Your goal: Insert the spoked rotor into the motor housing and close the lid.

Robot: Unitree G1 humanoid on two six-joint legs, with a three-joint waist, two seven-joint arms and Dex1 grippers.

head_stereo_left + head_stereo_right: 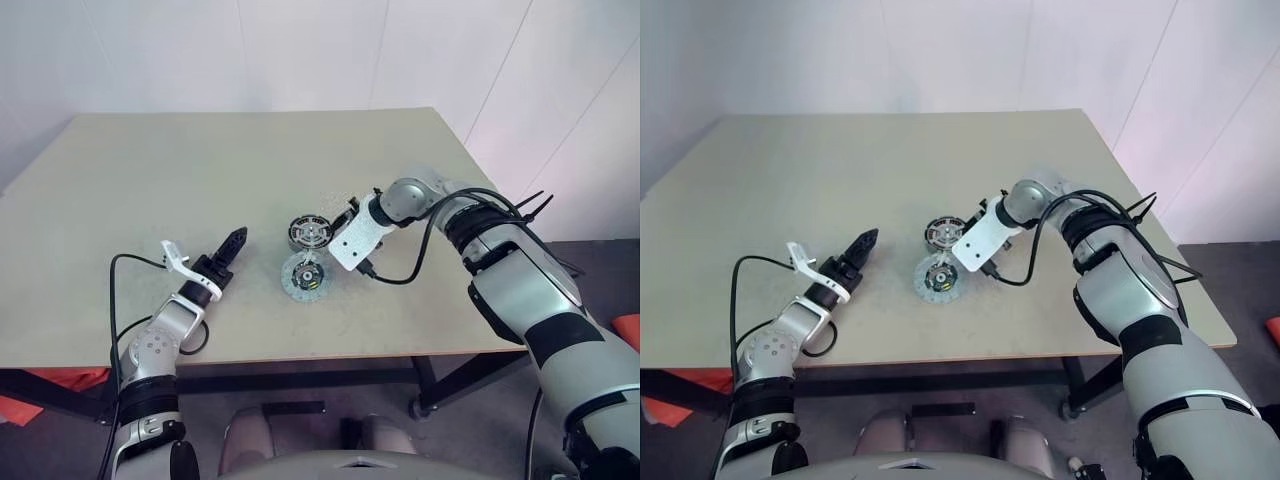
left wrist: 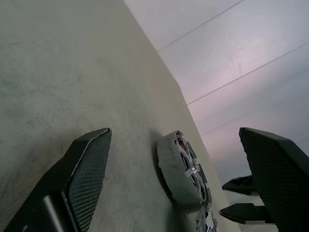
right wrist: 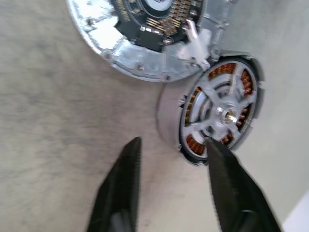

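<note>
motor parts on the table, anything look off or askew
Nothing looks damaged or spilled. The spoked rotor sits level in the motor housing, copper showing between its spokes. The lid leans against the housing, not yet on it.

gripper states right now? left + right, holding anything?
Left gripper: open, holding nothing, off to the side of the motor housing.
Right gripper: open, holding nothing, just above the motor housing with the spoked rotor seated in it.

table [image 1: 150, 200]: matt, smooth; lid [image 1: 304, 276]: shiny metal; fingers [image 2: 87, 166]: textured black
</note>
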